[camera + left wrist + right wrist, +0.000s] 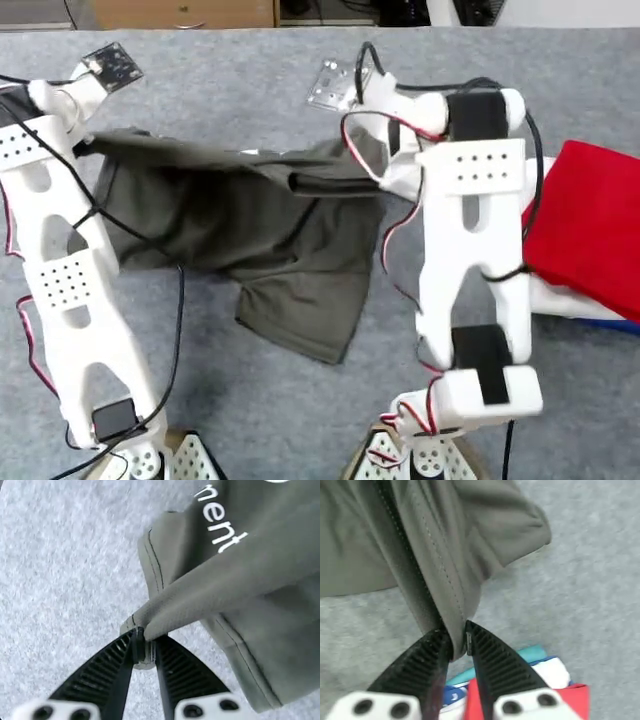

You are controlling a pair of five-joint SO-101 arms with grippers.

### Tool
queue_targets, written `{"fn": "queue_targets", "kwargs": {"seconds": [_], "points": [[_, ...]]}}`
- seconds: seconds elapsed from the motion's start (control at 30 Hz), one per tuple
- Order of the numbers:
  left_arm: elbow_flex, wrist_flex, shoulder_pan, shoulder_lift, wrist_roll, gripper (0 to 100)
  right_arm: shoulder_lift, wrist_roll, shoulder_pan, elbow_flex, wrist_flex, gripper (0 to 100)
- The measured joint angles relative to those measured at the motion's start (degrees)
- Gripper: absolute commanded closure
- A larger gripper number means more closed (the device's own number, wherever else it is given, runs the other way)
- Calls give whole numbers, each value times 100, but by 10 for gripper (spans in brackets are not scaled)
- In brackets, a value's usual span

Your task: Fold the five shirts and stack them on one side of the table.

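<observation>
The left arm (68, 290) runs up the left edge of the grey table (220, 65). The left gripper (143, 647) has its ribbed jaws pressed together on a thin fold at one end of the olive shirt (250, 215), and the cloth pulls away from the tips in a taut ridge. White lettering shows on the shirt near that pinch.

From there the shirt stretches across the middle of the table between the two arms. Its upper edge is drawn into a long band. A sleeve and the lower part sag below and spread onto the table surface in front of the arms.

At the shirt's other end, the right gripper (458, 641) pinches a seamed edge between its closed jaws, and the fabric rises from the tips in a tight fold. The right arm (470, 230) stands just right of centre, bent over that end.

Further right, at the table's edge, lies a stack of folded shirts. A red shirt (590, 235) is on top, with white and blue layers (575, 300) showing under it. The stack lies just beside the right arm, apart from the olive shirt.
</observation>
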Motion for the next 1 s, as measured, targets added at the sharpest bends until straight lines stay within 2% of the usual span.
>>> {"fn": "queue_targets", "kwargs": {"seconds": [0.27, 0.37, 0.57, 0.73, 0.8, 1.0], "points": [[554, 9, -255, -26, -721, 978, -1582, -176, -624, 2470, -18, 996], [862, 9, -325, -26, -949, 943, -2119, -316, -703, 3490, -220, 996], [1486, 9, -387, -26, -993, 907, -2514, -334, -703, 4993, -949, 996], [1714, 9, -404, -26, -993, 906, -2532, -360, -703, 5415, -1310, 984], [1749, 9, -404, -26, -1002, 901, -2532, -466, -703, 5415, -1363, 938], [1749, 9, -466, -26, -949, 809, -2532, -835, -703, 5301, -1116, 676]]}}
